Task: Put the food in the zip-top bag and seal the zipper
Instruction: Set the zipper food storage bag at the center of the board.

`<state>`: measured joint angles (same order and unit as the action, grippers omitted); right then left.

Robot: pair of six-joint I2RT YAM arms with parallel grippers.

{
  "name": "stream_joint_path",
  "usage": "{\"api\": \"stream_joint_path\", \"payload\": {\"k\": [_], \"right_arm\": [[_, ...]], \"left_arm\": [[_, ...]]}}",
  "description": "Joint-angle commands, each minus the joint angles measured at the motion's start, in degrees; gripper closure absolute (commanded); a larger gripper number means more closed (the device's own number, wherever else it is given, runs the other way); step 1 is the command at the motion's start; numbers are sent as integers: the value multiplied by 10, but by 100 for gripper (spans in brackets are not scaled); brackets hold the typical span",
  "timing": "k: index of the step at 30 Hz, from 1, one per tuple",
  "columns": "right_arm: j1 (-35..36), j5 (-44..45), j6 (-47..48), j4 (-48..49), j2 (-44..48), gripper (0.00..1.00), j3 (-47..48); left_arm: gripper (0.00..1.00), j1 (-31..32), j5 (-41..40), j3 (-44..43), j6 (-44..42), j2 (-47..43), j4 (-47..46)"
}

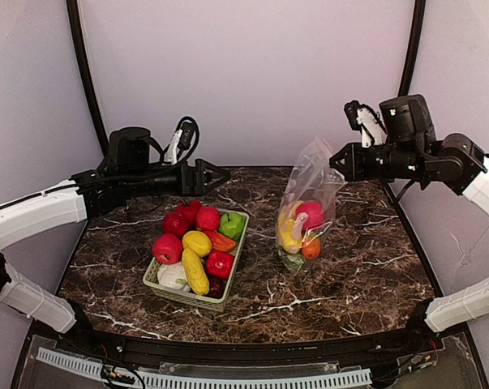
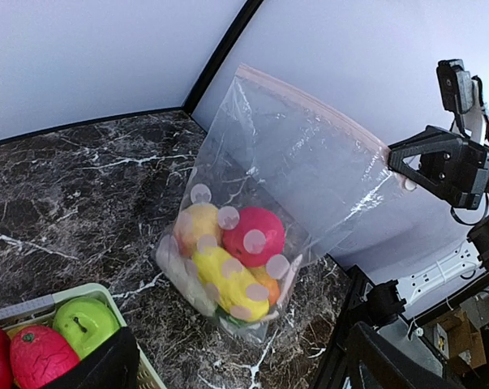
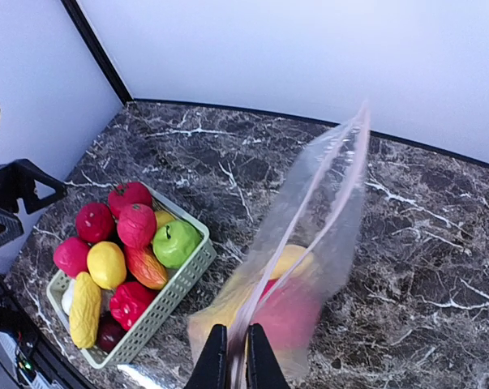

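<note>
Right gripper, closed, pinches the top corner of the zip-top bag, which hangs upright on the tabletop at three o'clock from the basket; left gripper gapes wide, empty. Left wrist: thin floppy film, bottom-heavy with food, pink zipper uppermost. Right wrist: film looks slippery; the stiffer zipper strip seems the safest hold.

- Bright, even, diffuse light throughout; the shadow of the basket is faint and soft.
- The zip-top bag carries pale glints (mostly along its creases).
- Right wrist view: the bag's near end is blurred.
- The overhead view may bow slightly at its edges.
</note>
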<state>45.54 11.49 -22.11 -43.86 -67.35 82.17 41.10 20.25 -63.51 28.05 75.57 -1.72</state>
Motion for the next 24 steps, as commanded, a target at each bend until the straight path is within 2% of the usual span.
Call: {"api": "stream_joint_path", "payload": {"k": [1, 8, 12, 13, 17, 19, 22, 24], "right_arm": [[0, -9, -33, 12, -14, 100, 15], [26, -51, -212, 180, -53, 100, -100], [47, -67, -242, 261, -105, 100, -97], [50, -75, -235, 263, -120, 94, -81], [53, -66, -189, 243, -146, 52, -24], [52, -44, -162, 234, -129, 35, -22], [46, -7, -120, 218, -97, 17, -26], [30, 8, -104, 201, -80, 12, -33]], "left_arm": [[11, 5, 63, -17, -39, 6, -21], [12, 28, 56, 42, -89, 10, -66], [12, 42, 40, 71, -87, 14, -92], [12, 44, 37, 76, -86, 13, -95], [12, 47, 31, 86, -63, 13, -123], [12, 51, 32, 84, -50, 19, -136], [11, 59, 33, 73, -27, 44, -155], [11, 66, 26, 58, -1, 69, -157]]}}
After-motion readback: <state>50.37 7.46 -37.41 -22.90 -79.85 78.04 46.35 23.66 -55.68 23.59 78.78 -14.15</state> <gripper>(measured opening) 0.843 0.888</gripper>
